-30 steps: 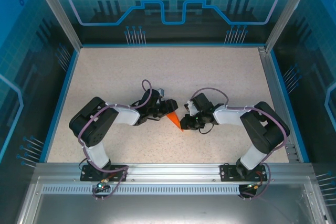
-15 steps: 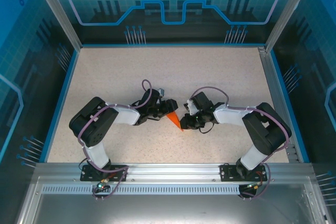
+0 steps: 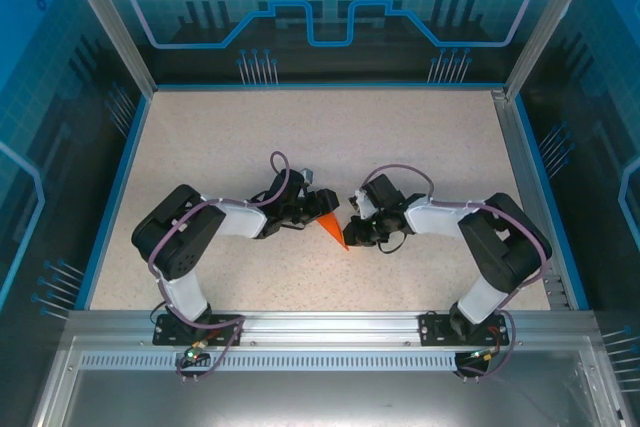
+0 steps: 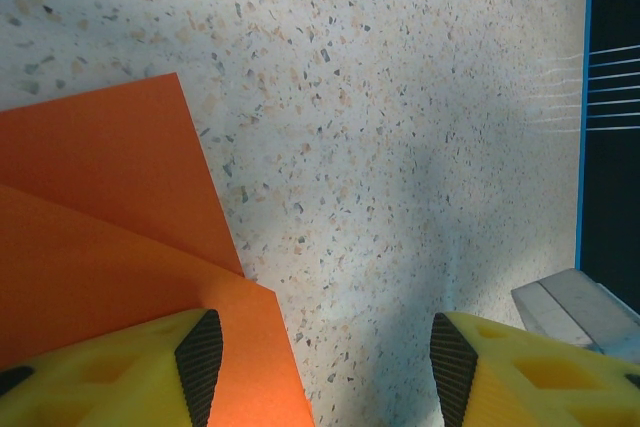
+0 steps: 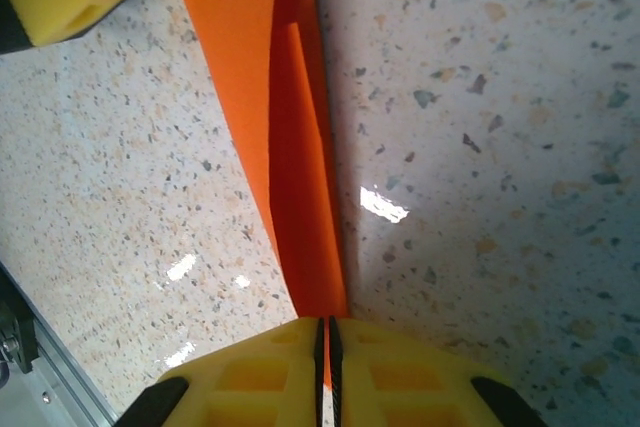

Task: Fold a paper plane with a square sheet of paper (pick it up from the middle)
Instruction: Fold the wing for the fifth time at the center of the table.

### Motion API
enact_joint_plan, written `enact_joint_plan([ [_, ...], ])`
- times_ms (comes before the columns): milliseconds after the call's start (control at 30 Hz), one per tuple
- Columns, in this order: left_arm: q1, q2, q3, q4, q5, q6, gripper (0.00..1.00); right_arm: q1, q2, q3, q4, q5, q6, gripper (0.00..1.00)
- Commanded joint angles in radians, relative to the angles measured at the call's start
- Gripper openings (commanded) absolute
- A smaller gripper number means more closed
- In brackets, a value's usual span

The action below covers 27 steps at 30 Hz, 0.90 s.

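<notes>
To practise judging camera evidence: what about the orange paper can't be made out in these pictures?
Top view: folds of the orange paper are too small to read; the left gripper and right gripper cover parts of it.
Left wrist view: its outline is cut off by the left and bottom edges; whether the finger over it presses is unclear.
Right wrist view: its near tip is hidden between the shut fingers.

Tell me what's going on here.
Two robot arms are folding an orange paper into a plane in the middle of the table. The paper is already a narrow creased wedge. The right gripper is shut on its pointed end, while the left gripper stands open with one finger over the wider end.
</notes>
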Motion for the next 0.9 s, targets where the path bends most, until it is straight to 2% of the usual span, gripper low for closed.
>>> enact_joint_plan([
  [0,0.017,0.037,0.000,-0.108,-0.017,0.033,0.61,0.013,0.022,-0.008,-0.007,-0.020,-0.008,0.12],
  [167,0.017,0.044,0.002,-0.108,-0.016,0.034,0.61,0.013,0.019,-0.010,-0.020,-0.003,-0.012,0.11],
  [533,0.017,0.044,0.008,-0.117,-0.014,0.032,0.61,0.016,-0.053,0.015,-0.062,0.021,-0.035,0.21],
  [867,0.018,0.046,0.010,-0.120,-0.012,0.033,0.61,0.038,-0.056,0.032,-0.064,0.023,-0.047,0.23],
])
